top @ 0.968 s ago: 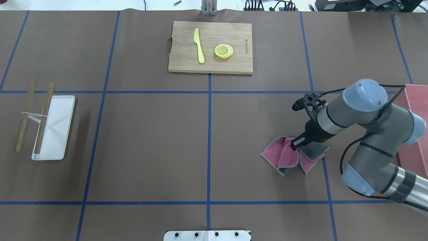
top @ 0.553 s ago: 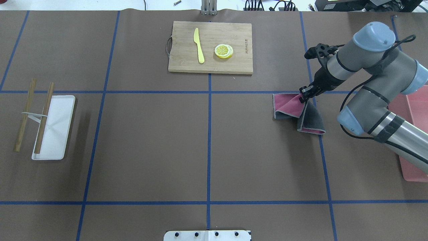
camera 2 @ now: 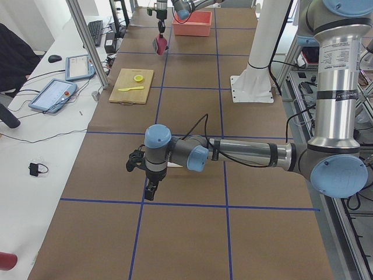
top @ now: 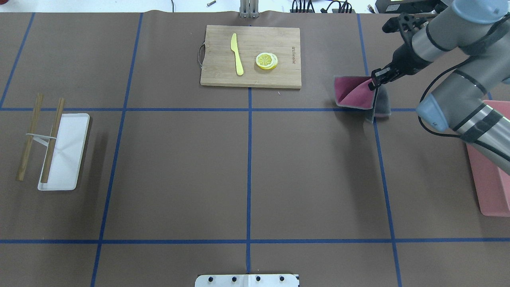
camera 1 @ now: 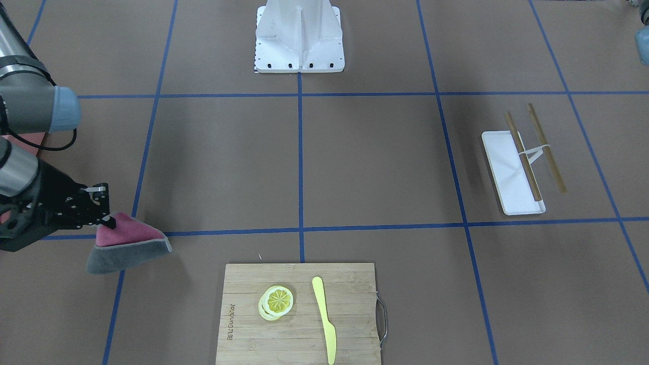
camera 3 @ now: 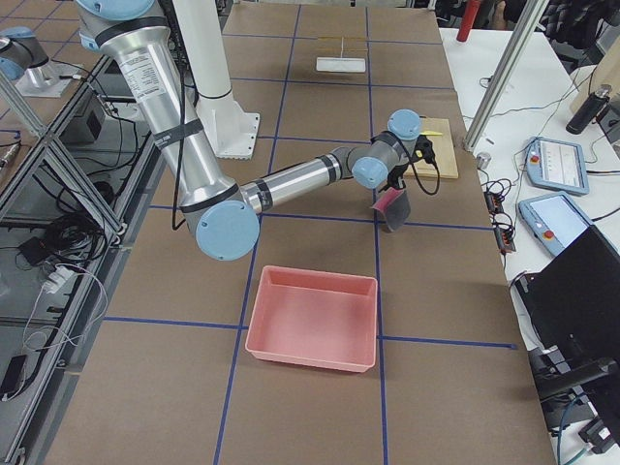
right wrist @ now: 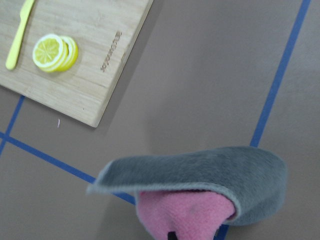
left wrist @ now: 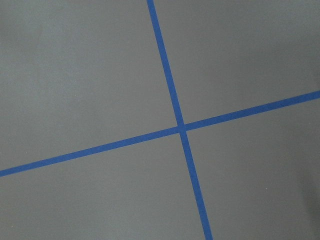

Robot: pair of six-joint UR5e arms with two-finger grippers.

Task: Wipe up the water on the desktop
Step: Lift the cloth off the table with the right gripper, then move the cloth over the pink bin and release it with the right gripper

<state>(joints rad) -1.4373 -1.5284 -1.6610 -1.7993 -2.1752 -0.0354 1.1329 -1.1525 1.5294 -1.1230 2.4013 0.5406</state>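
Note:
The desktop (top: pixel 179 167) is a matte brown surface crossed by blue tape lines; I see no water on it. My right gripper (top: pixel 374 83) is shut on a pink and grey cloth (top: pixel 352 93), right of the cutting board near the far edge. The cloth hangs folded from the fingers and seems lifted off the surface. It also shows in the front view (camera 1: pixel 129 241), the right wrist view (right wrist: pixel 200 190) and the right side view (camera 3: pixel 392 207). My left gripper (camera 2: pixel 150 189) shows only in the left side view, low over the desktop; I cannot tell its state.
A bamboo cutting board (top: pixel 250 56) with a yellow knife (top: pixel 237 54) and lemon slices (top: pixel 266 61) lies at the far middle. A white tray (top: pixel 67 159) with wooden sticks is at the left. A pink bin (top: pixel 488 179) stands at the right edge. The white robot base (top: pixel 247 280) is near.
My right gripper has carried the cloth away from the robot, from the near right square up past the tape line toward the far edge. The cloth now hangs instead of lying spread.

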